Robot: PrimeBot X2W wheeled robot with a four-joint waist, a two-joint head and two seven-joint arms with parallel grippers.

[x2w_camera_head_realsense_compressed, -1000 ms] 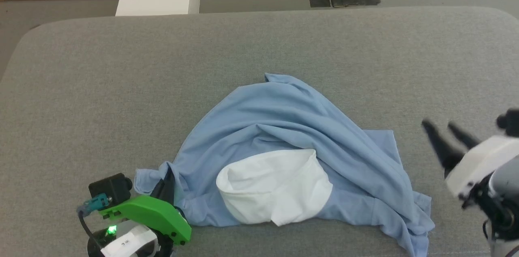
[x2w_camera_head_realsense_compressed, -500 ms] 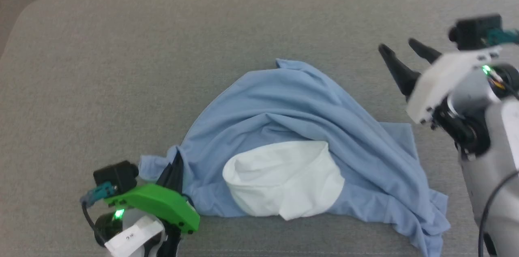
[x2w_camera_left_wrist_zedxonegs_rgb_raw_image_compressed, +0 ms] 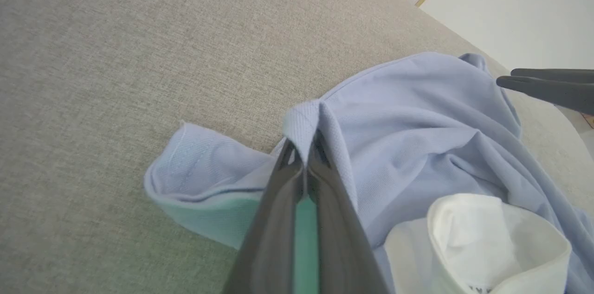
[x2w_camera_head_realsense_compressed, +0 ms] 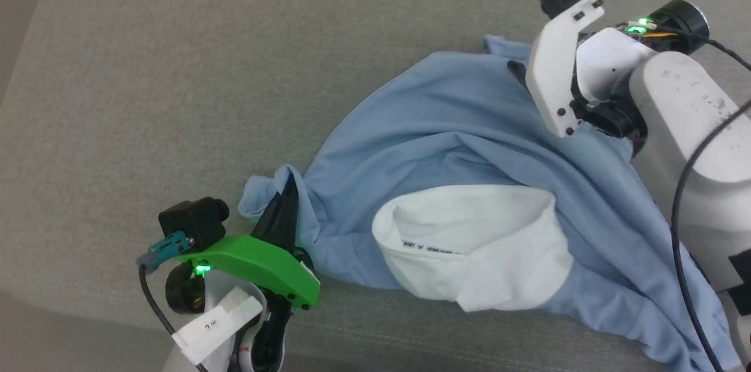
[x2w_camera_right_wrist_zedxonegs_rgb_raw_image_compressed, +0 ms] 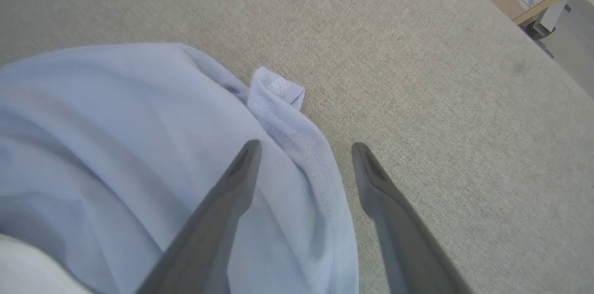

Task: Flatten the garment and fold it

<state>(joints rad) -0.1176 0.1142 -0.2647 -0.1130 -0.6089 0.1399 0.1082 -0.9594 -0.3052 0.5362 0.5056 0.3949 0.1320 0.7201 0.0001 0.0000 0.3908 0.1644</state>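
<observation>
The light blue knit shirt (x2w_camera_head_realsense_compressed: pixel 469 125) is lying crumpled in a rough mound on the grey fabric-covered surface (x2w_camera_head_realsense_compressed: pixel 176 67), close to the near edge. Its white collar (x2w_camera_head_realsense_compressed: pixel 487 254) is facing the robot, standing open like a pocket, with a line of small dark print showing inside it. Long folds are running from the far peak of the mound down toward the robot's right, where the cloth is trailing off toward the near edge.

At the mound's left end the left gripper (x2w_camera_head_realsense_compressed: pixel 287 196) is pinching the shirt. Its jaws are closed on a raised fold of blue ribbed cloth, which is tenting up over the fingertips in the left wrist view. Just beside that fold a short sleeve (x2w_camera_left_wrist_zedxonegs_rgb_raw_image_compressed: pixel 185 169) is lying open on the surface. A green bracket (x2w_camera_head_realsense_compressed: pixel 252 266) is sitting behind the fingers, carrying a small black camera (x2w_camera_head_realsense_compressed: pixel 193 222).

At the far right edge of the shirt the right gripper (x2w_camera_right_wrist_zedxonegs_rgb_raw_image_compressed: pixel 306 145) is holding its jaws spread wide, gripping nothing. In the right wrist view one finger is lying over blue cloth and the other over bare surface, with the stitched hem (x2w_camera_right_wrist_zedxonegs_rgb_raw_image_compressed: pixel 297 136) running between them. Whether the fingertips are touching the cloth is impossible to tell.
</observation>
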